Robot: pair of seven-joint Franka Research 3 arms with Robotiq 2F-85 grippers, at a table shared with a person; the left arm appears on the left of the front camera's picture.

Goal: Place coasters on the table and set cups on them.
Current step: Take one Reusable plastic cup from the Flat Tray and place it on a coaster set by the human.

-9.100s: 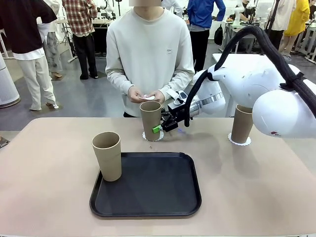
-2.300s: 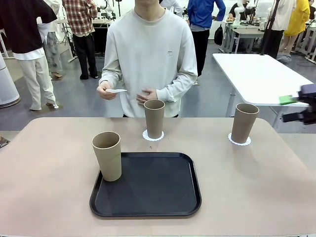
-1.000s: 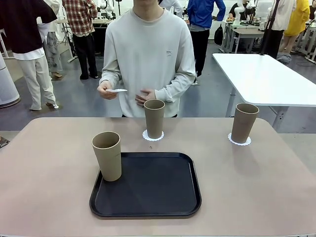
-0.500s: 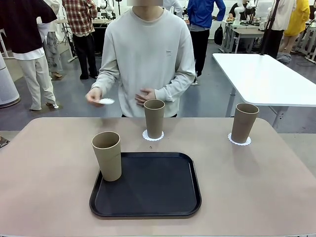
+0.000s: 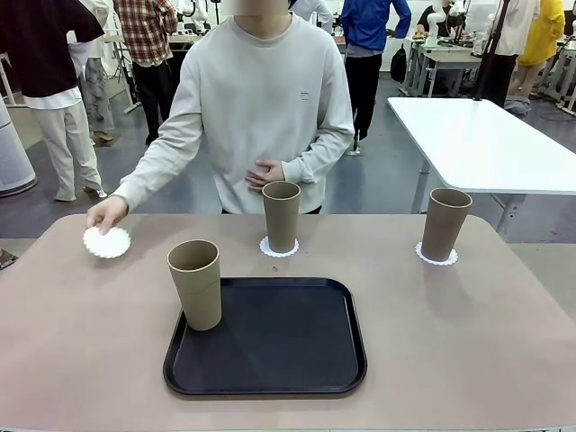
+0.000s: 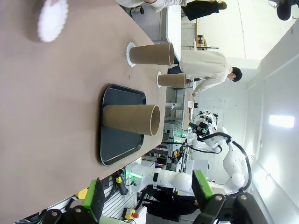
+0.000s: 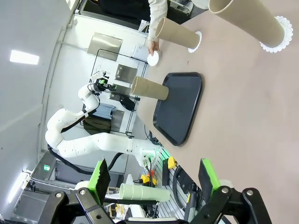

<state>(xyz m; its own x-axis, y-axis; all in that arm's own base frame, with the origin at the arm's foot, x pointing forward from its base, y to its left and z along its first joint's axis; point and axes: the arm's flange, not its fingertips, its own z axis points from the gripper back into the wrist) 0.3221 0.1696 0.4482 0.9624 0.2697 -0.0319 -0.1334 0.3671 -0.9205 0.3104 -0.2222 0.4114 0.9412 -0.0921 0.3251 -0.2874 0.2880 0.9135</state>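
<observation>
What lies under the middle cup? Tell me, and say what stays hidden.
A white coaster lies flat on the table; its scalloped edge shows around the base of the middle cup. The coaster's centre is covered by the cup.

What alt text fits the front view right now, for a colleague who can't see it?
A person across the table reaches out with a white doily at its far-left corner. Two tan cups stand on doilies along the far side, middle and right. A third cup stands at the left edge of a black tray.
</observation>
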